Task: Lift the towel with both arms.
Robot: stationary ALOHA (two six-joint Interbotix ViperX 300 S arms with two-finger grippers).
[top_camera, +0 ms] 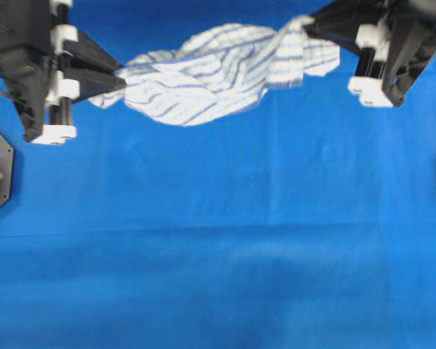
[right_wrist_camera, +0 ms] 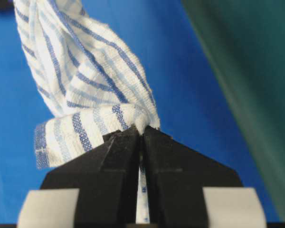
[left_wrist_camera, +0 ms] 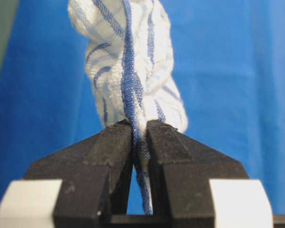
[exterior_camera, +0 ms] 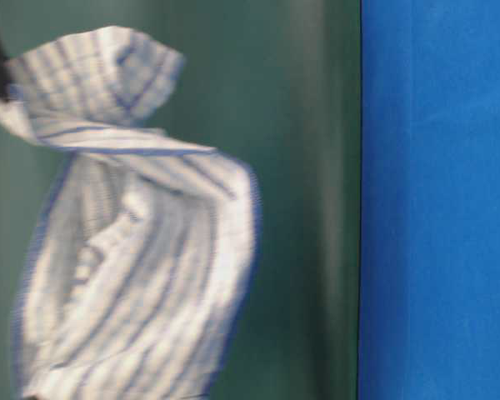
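Two black pointed tools [top_camera: 120, 76] [top_camera: 309, 27] pinch twisted woven striped towel [top_camera: 218, 73].

Both arms are black, each pincer [left_wrist_camera: 139, 142] wedge-shaped with pale blocks [top_camera: 54, 134] (white plastic) behind.

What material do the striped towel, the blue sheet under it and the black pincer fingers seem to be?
The small white towel with blue stripes looks like thin woven cotton, matte: its weave shows and it drapes softly. The plain blue sheet is probably smooth cloth, with faint creases. The black pincer fingers look like hard matte plastic with sharp moulded edges, though metal cannot be excluded.
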